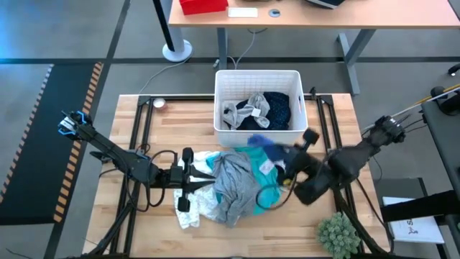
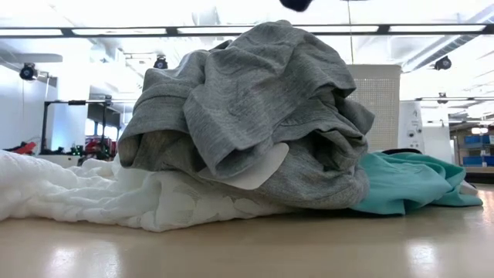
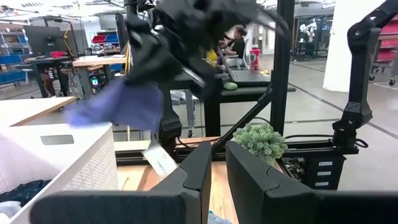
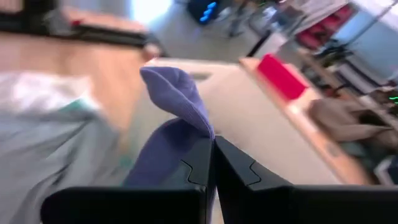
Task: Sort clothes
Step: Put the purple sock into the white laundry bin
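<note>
A pile of clothes lies on the wooden table: a grey garment (image 1: 233,180) (image 2: 255,116) on top, a turquoise one (image 1: 255,162) (image 2: 409,181) and a white lacy one (image 1: 192,208) (image 2: 85,193) beneath it. The white bin (image 1: 295,79) at the far side holds a grey piece (image 1: 244,111) and a dark navy piece (image 1: 279,106). My right gripper (image 1: 282,150) (image 4: 213,163) is raised between pile and bin, shut on a light blue garment (image 1: 262,142) (image 3: 118,106). My left gripper (image 1: 208,177) (image 3: 219,177) hovers level at the pile's left side, with a narrow gap between its fingers and nothing in it. My right gripper pinches a bunched fold of the light blue garment (image 4: 198,134) between its two fingers. The garment is lifted clear of the pile and hangs slack beside the fingers, between pile and bin, with a white tag (image 3: 160,163) dangling under it.
A small green plant (image 1: 338,234) (image 3: 261,140) stands at the table's near right corner. A black cable loop (image 1: 269,196) hangs from my right arm above the pile's right side. Black frame rails (image 1: 140,129) run along both sides of the table. A desk (image 1: 302,18) stands beyond the far edge.
</note>
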